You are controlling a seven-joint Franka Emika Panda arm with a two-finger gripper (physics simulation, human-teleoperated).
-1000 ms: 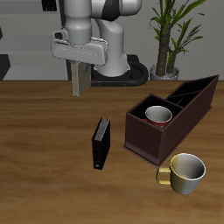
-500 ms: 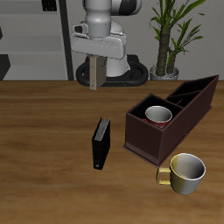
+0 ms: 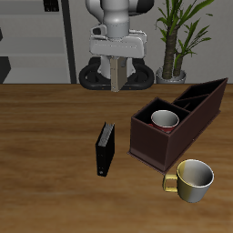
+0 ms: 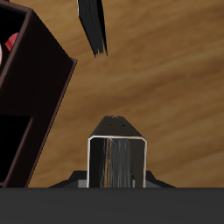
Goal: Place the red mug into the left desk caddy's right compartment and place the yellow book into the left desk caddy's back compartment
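Left desk caddy point(image 3: 177, 123): open-topped maroon box on the bench point(image 3: 45, 136), taller slanted end farthest back. Its right compartment point(image 3: 157, 133), the large square section nearest the front, contains the red mug point(image 3: 165, 119), upright, opening up; rim, grey-white inside and part of its red outside visible in ext. view. Wrist view shows a sliver of red in the caddy point(image 4: 26, 96). Back compartments: contents not discernible.

Yellow book point(image 3: 118, 74): clear of the bench, gripped in the tool point(image 3: 117, 56), hanging below it with long axis approx. vertical, narrow greyish-tan side toward the ext. camera. Located near the bench's back edge, well apart from the caddy. Wrist view shows the book point(image 4: 115, 162) end-on between the fingers.

Tool: clenched on the yellow book, pointing straight down. Arm upright, wrist high above the bench.

Other items: black book point(image 3: 105, 148) standing on edge mid-bench, just beside the caddy's front section w/o contact; yellow-cream mug point(image 3: 191, 179) upright near the front edge, handle toward the black book.
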